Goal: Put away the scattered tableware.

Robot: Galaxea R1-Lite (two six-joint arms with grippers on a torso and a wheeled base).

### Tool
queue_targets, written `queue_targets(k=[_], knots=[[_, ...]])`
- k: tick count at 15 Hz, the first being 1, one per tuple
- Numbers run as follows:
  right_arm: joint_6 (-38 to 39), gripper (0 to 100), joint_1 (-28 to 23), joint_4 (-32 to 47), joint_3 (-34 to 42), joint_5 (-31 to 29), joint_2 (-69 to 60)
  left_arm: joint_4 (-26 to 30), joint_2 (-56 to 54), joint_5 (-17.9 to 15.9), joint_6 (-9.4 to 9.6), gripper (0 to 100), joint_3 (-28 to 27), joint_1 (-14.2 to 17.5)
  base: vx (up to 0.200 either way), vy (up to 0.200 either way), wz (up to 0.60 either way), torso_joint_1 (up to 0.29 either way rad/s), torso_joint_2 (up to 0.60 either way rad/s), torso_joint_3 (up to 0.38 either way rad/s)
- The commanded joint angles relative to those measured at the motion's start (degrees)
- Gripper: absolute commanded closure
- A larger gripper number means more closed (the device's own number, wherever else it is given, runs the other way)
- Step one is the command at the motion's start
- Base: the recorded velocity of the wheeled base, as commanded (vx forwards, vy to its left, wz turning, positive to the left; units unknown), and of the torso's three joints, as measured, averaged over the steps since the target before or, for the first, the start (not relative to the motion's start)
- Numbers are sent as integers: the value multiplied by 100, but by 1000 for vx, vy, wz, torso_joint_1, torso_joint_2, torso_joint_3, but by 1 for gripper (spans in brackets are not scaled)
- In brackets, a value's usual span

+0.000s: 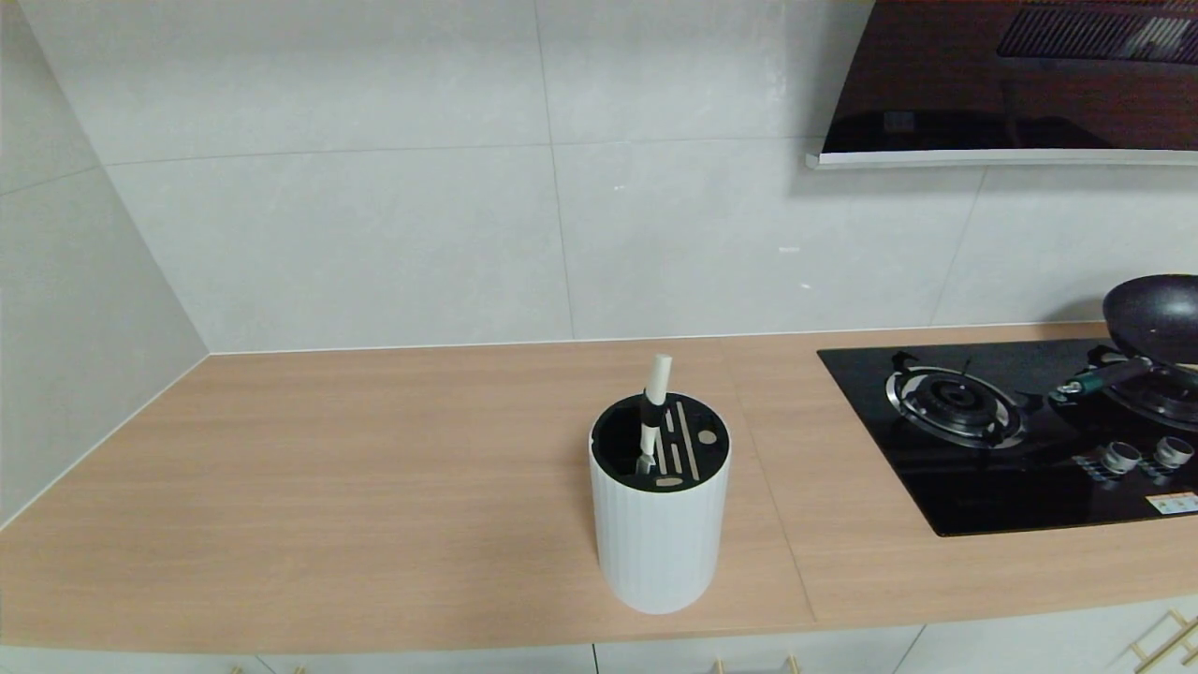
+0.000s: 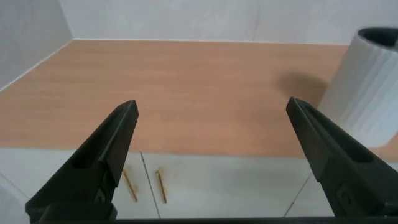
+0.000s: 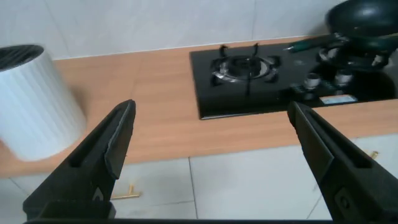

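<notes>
Nearest the head camera, the white ribbed cylindrical holder (image 1: pixel 660 543) is standing upright on the light wooden desk (image 1: pixel 374 468), close to its front edge, probably so that either arm can get to it without stretching. Its black slotted insert (image 1: pixel 691 440) is facing up, and a slim white-handled utensil (image 1: pixel 655 393) is sitting in the open well beside the slots. Its working end is pointing down and its handle is leaning slightly out above the rim. That is leaving the handle free for grasping, and I judge this piece as already put away. The left gripper (image 2: pixel 211 106) is hanging off the front of the desk, over the white cabinet fronts (image 2: pixel 205 180), its jaws spread wide and gripping nothing. The right gripper (image 3: pixel 211 107) is hanging likewise before the desk edge, also wide apart and carrying nothing, at a spot between the holder and the black glass gas hob (image 1: pixel 992 477). Both seem to be sitting back so as not to be crowding the holder. To the holder's right and well apart from it, the hob is lying set into the desk, with a black pan (image 1: pixel 1156 318) sitting on its far burner. Behind, the grey tiled wall (image 1: pixel 374 215) is closing off the desk, and a dark range hood (image 1: pixel 1011 84) is hanging above the hob.
</notes>
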Motion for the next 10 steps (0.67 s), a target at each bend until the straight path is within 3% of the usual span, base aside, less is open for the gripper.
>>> queue_targets(k=[1,3,6,7,8,10], knots=[[-9,0,0,8,29,281,18,18,13,-38,107,0,29,0,0,0,0,0,0,0],[-150,0,0,25,29,606,18,18,13,-38,19,0,29,0,0,0,0,0,0,0],[-396,0,0,34,29,501,18,18,13,-29,-87,0,29,-9,0,0,0,0,0,0],[-642,0,0,78,29,263,9,18,13,-29,-87,0,29,-9,0,0,0,0,0,0],[-897,0,0,350,20,-378,9,18,13,-29,-87,0,29,0,0,0,0,0,0,0],[-492,0,18,315,29,-238,35,9,13,-29,-87,0,29,-9,0,0,0,0,0,0]])
